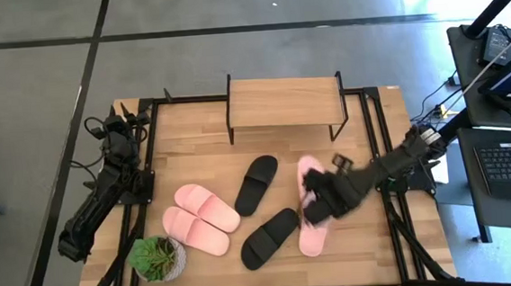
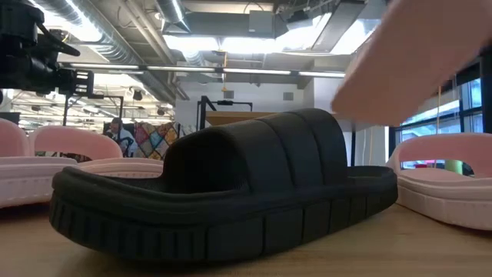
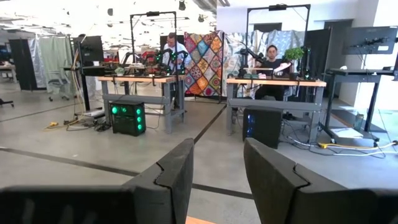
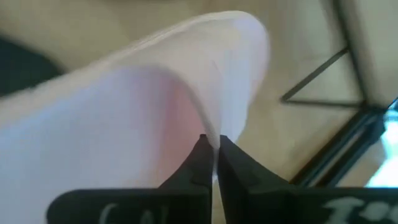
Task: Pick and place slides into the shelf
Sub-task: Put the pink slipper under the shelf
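The right gripper [image 4: 214, 163] is pinched shut on the strap edge of a pink slide [image 1: 313, 213], right of the table's centre; two black slides [image 1: 257, 183] lie just left of it, two pink slides [image 1: 202, 219] beyond. The shelf [image 1: 285, 102] stands at the far edge, bare board between; the left gripper [image 3: 214, 171], half open and holding nothing, waits off the left edge.

Bright ceiling strips and window glare backlight the low view; right wrist close-up blurred
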{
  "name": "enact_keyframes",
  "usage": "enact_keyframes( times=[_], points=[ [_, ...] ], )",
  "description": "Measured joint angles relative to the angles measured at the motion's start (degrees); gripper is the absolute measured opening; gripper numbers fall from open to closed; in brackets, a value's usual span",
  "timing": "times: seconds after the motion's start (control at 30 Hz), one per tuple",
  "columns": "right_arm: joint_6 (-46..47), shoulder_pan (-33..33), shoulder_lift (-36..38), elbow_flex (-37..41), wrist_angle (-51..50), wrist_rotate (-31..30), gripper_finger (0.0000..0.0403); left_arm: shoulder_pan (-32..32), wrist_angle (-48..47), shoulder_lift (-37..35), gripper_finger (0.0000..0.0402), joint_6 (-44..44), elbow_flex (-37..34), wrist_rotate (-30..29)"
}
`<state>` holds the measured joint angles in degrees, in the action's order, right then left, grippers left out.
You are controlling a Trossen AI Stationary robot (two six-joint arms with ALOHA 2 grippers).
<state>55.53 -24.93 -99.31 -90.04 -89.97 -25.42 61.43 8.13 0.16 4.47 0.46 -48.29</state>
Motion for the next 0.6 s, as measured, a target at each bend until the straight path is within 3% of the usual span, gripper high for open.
enact_keyframes(
  times=[0.33,0.6],
  points=[
    [-30.2,16.6,0.0,0.3,3.8,-3.9,0.0009,0.0,0.0,0.0,0.0134,0.0,0.0,0.0],
    [-36.5,22.8,0.0,8.4,12.4,-6.5,0.0008,0.0,0.0,0.0,0.0134,0.1,0.0,0.0]
  ],
)
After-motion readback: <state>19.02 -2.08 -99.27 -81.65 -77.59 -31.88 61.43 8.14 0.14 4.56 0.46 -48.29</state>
